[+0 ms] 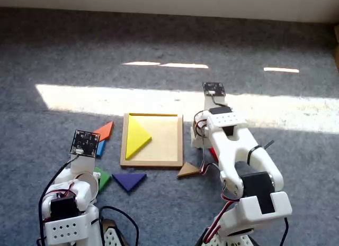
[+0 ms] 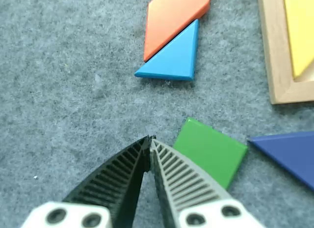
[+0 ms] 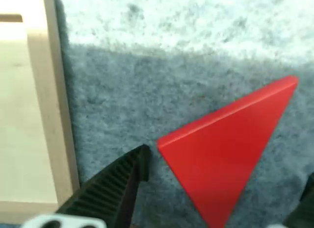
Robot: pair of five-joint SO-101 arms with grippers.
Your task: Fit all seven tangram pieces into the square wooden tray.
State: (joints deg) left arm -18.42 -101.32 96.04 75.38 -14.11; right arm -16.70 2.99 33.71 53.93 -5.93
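Left jaws clenched beside the flat green square; right jaws released around the red triangle (near the square wooden tray).

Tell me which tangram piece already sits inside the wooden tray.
The yellow triangle. It alone lies flat within the tray's rim; the rest lie outside it on the carpet.
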